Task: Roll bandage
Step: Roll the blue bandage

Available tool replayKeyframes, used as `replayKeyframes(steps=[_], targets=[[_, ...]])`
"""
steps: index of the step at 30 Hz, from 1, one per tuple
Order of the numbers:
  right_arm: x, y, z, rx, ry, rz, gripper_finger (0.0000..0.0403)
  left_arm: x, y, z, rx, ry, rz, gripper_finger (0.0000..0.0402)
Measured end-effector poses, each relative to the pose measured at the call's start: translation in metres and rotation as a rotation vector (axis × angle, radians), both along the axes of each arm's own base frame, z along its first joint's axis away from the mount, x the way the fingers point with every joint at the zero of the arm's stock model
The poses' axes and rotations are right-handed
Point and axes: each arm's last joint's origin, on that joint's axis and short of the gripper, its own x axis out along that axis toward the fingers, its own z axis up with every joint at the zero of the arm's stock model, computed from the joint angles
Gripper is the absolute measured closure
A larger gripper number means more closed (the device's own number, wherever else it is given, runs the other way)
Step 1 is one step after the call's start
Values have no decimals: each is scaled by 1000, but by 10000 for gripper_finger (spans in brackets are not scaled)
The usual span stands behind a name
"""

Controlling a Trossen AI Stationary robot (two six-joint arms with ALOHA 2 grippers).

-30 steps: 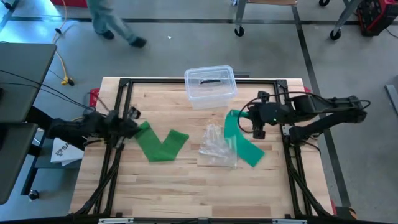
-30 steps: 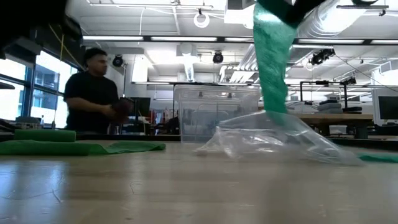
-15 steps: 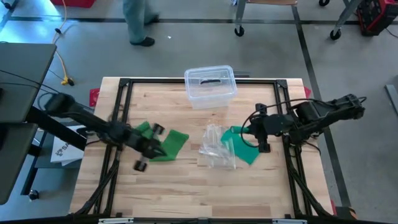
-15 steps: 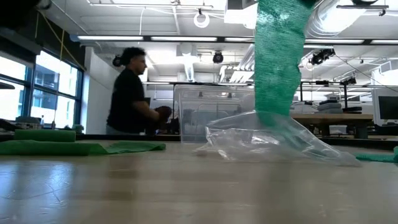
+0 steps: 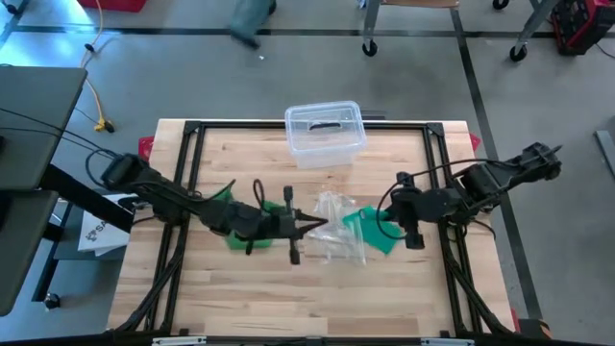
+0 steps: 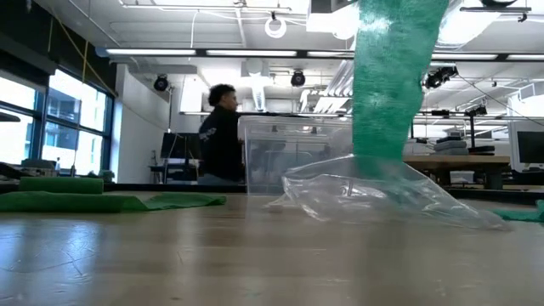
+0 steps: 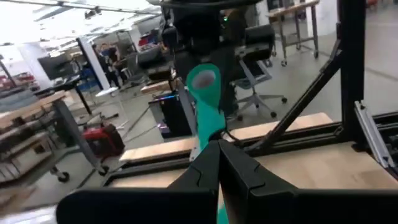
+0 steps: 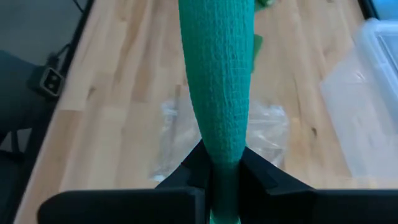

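Green bandage (image 8: 214, 81) pinched in right tool (image 8: 221, 167), hanging to table, left tool (image 7: 217, 163) closed, empty, nearby

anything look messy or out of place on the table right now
Yes. A crumpled clear plastic bag lies mid-table with a green bandage draped over its edge, pinched by the right gripper. A second green bandage sprawls unrolled under the left arm, whose shut left gripper points at the bag.
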Motion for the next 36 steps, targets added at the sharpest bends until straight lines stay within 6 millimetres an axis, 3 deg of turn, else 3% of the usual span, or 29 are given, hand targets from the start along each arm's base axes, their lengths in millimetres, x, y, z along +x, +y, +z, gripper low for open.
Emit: replayKeyframes(steps=[8,17,21,36], targets=[[-1,7,2,9,-29,35,371,18,-15,6,75,41,-198,386],[3,7,2,56,-42,-18,371,36,-16,33,191,98,-92,278],[9,10,-3,47,-16,-21,371,49,-16,36,237,126,-65,251],[19,15,-12,40,31,4,371,61,-19,27,291,163,-65,273]])
